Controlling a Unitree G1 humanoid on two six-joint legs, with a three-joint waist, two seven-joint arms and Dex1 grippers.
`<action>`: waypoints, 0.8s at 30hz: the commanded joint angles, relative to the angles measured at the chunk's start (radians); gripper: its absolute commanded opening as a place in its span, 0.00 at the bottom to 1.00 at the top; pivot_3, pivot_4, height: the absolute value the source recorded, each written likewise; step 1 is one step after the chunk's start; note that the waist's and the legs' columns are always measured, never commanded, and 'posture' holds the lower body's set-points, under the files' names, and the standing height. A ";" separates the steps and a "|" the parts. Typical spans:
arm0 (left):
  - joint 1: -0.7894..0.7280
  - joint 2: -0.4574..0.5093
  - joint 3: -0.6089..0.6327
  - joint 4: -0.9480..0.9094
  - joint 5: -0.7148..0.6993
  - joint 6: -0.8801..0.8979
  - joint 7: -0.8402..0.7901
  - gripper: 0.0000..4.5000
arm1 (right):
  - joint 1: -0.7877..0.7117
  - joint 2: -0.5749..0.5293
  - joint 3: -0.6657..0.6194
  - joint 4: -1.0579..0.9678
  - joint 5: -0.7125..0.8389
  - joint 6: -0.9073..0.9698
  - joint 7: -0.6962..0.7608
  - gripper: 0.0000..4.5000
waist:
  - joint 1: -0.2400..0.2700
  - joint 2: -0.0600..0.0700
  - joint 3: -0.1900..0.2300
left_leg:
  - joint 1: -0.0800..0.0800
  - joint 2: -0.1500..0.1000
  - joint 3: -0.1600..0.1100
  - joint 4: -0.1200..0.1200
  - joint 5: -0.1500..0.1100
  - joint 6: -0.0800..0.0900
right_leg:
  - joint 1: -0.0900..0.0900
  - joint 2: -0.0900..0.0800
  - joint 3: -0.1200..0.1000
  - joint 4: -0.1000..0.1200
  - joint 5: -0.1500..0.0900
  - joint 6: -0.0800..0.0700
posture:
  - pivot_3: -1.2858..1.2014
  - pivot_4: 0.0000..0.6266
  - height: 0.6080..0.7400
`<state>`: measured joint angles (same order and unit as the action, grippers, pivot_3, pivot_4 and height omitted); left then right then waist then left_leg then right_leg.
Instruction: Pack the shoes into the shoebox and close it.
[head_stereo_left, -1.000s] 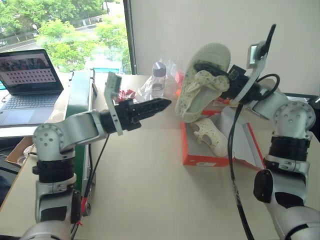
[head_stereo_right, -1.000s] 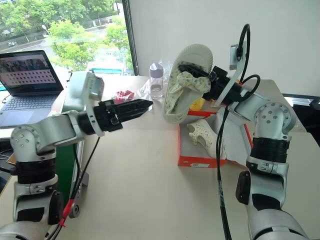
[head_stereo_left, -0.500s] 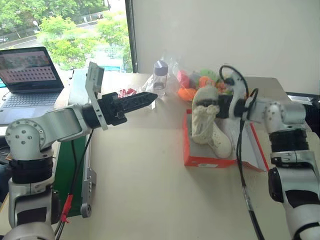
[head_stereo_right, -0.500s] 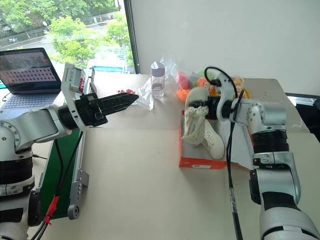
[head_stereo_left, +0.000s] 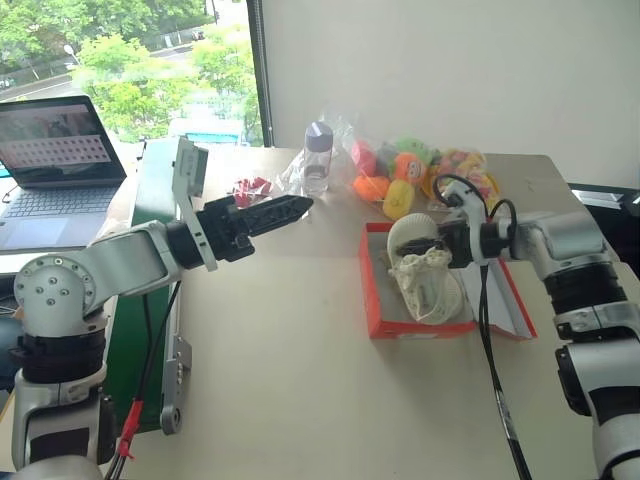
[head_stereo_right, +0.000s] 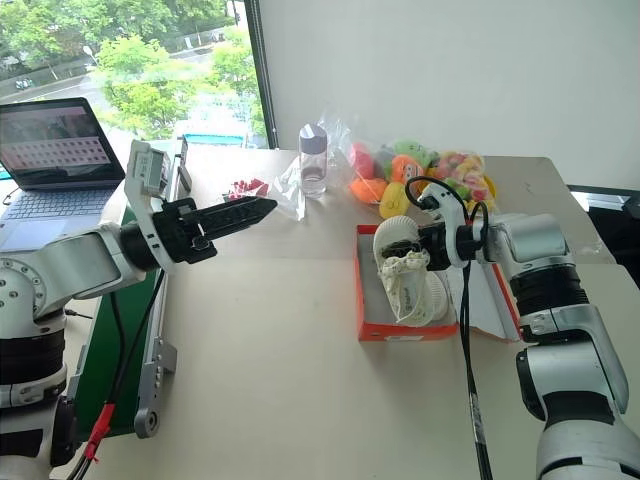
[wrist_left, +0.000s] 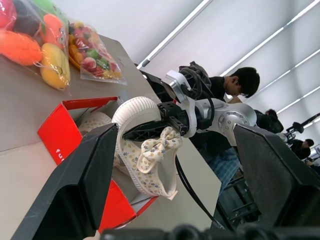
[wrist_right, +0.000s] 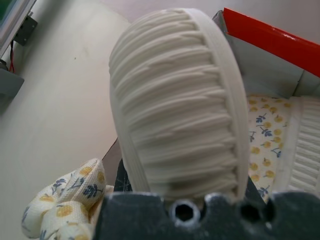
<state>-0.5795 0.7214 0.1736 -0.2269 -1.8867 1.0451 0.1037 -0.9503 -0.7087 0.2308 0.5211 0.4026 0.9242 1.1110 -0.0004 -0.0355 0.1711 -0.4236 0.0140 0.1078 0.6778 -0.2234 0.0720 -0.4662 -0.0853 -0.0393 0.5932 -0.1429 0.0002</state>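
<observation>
The right pincer (head_stereo_left: 425, 247) is clamped on one cream shoe (head_stereo_left: 412, 243), holding it on its side with the ribbed sole turned outward, just over the open orange-red shoebox (head_stereo_left: 371, 296) on the table (head_stereo_left: 290, 380). The second shoe (head_stereo_left: 432, 295) already lies in the box, just beneath and touching the held one (its small flower print shows in the right wrist view). The box lid (head_stereo_left: 508, 300) lies open on the far side from the left arm. The left pincer (head_stereo_left: 285, 208) hovers above the table, well apart from the box, pointing towards it with its fingers (wrist_left: 82, 185) spread apart and nothing between them. Behind the box sit a clear bag of colourful plush toys (head_stereo_left: 410, 172) and a small bottle (head_stereo_left: 317, 153). A laptop (head_stereo_left: 55, 165) stands open at the table's left.
</observation>
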 joint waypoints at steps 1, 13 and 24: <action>0.004 0.013 0.001 -0.050 -0.017 -0.032 0.006 0.87 | -0.050 0.027 0.002 0.033 -0.036 -0.044 0.038 0.08 | 0.000 0.000 0.000 | 0.000 0.000 0.000 0.000 0.000 0.000 | 0.000 0.000 0.000 0.000 0.001 -0.001 | 0.52 0.24 1.00; 0.011 0.028 -0.009 -0.064 -0.028 -0.058 0.027 0.87 | -0.059 0.129 0.085 0.241 -0.224 -0.219 0.084 0.08 | 0.003 0.000 0.000 | 0.001 0.000 0.000 0.000 0.001 -0.001 | 0.001 0.001 0.000 0.000 0.002 -0.003 | 0.52 0.24 1.00; 0.024 0.038 -0.012 -0.090 -0.051 -0.081 0.050 0.87 | 0.014 0.128 0.162 0.184 -0.462 -0.337 -0.143 0.08 | 0.013 0.000 0.000 | 0.002 -0.001 -0.001 0.002 0.001 -0.005 | 0.004 -0.001 -0.001 0.000 0.002 -0.003 | 0.52 0.24 1.00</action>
<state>-0.5489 0.7469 0.1565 -0.2817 -1.9212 0.9839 0.1557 -0.9709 -0.5647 0.3677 0.7433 0.0157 0.6074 1.0370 0.0127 -0.0357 0.1710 -0.4197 0.0128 0.1068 0.6799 -0.2254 0.0631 -0.4599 -0.0870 -0.0408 0.5931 -0.1443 -0.0051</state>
